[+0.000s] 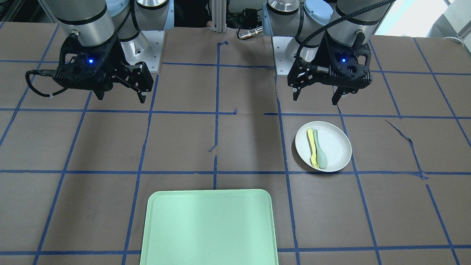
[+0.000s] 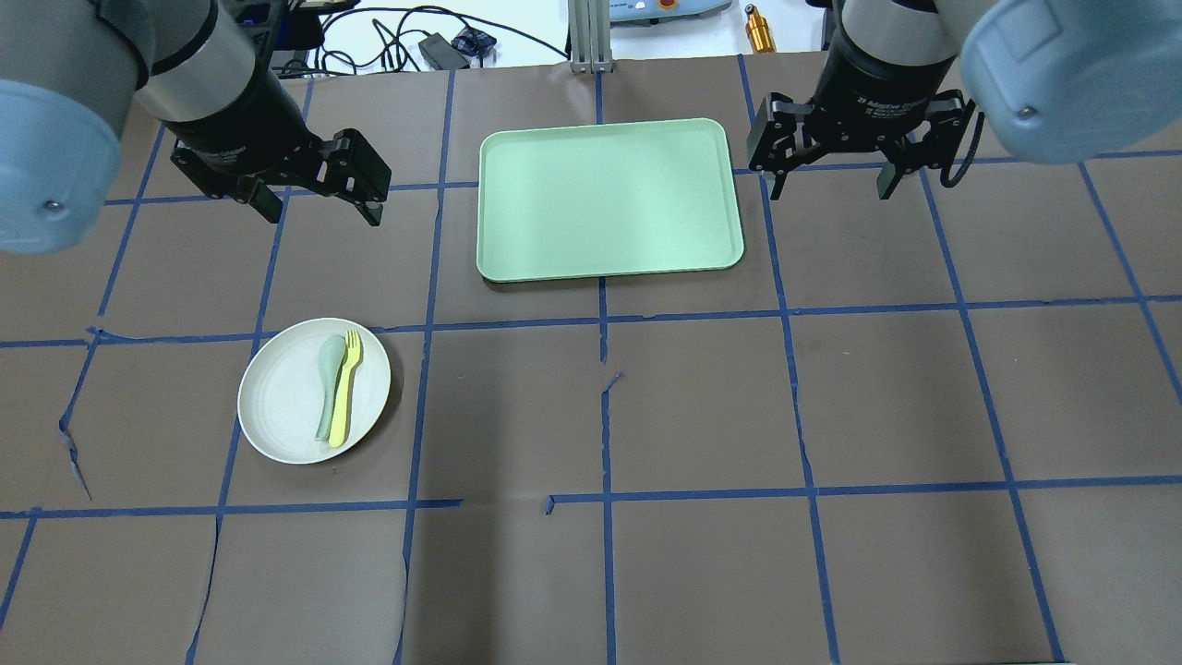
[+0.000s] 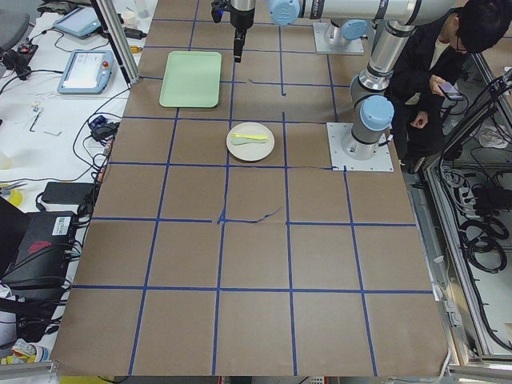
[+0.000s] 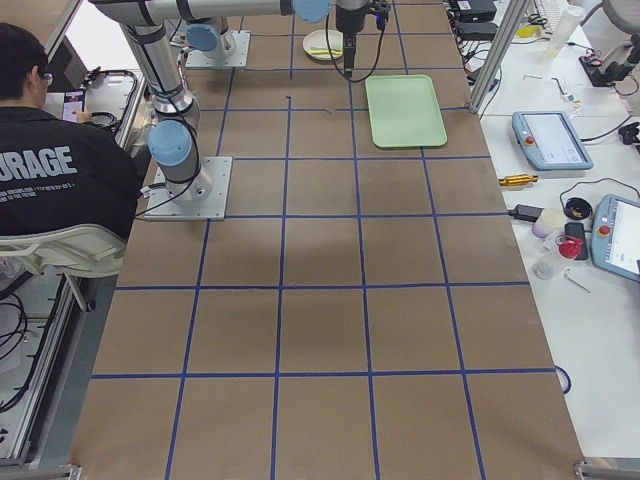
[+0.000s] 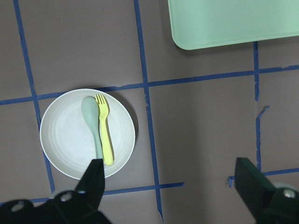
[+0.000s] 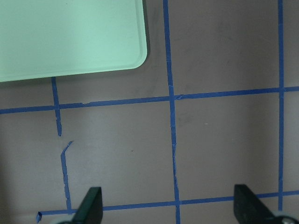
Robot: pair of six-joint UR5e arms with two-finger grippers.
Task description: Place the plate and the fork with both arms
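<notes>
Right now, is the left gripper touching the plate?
Apart. The front-facing view shows a strip of bare table between the open left gripper and the plate.

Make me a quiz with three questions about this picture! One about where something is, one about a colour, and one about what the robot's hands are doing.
1. Where is the fork?
A) on the tray
B) on the plate, beside the spoon
C) inside a cup

2. What colour is the tray?
A) mint green
B) red
C) black

3. What are the left gripper and right gripper doing?
A) both holding the plate
B) one is holding the fork
C) both open, holding nothing

Answers:
1 B: the yellow fork lies on the plate right next to the spoon.
2 A: the tray is pale mint green all over.
3 C: both wrist views show the fingers spread wide with nothing between them.
</notes>
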